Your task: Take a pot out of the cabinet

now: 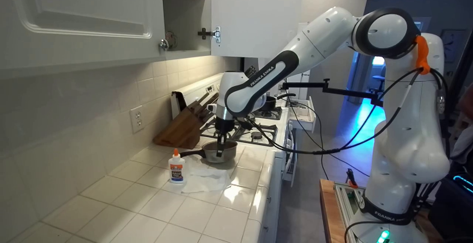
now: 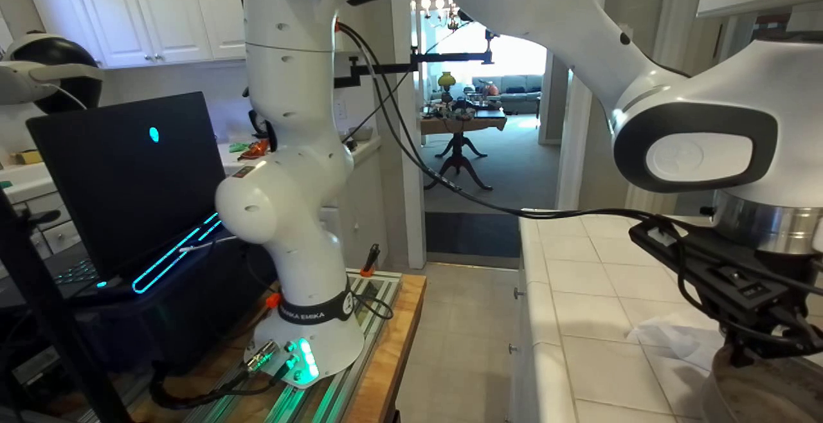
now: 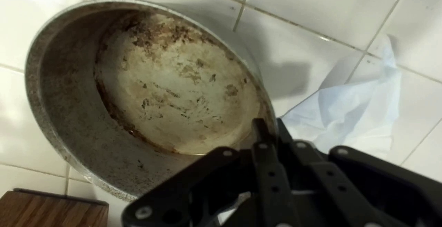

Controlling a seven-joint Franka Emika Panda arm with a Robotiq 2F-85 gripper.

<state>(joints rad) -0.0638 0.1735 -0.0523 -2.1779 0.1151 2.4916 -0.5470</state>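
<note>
Since the pot (image 1: 230, 153) is out of the cabinet (image 1: 186, 17) and standing or hanging low at the edge of the counter (image 1: 184, 202) by the stove (image 1: 256, 136), your step looks like the set-down. Fingers (image 3: 260, 132) pinch the rim, one inside, one outside; whether the base bears fully on the counter, can't tell. Ease the gripper (image 3: 271, 125) down until the pot sits flat, then part slowly and rise straight, so the inner finger won't drag it. Handle (image 1: 193, 153) runs toward the counter's back edge; keep clear of the crumpled sheet (image 3: 348, 113) just beside.

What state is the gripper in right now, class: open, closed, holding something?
Gripper: closed, holding the grey pot by one side.
</note>
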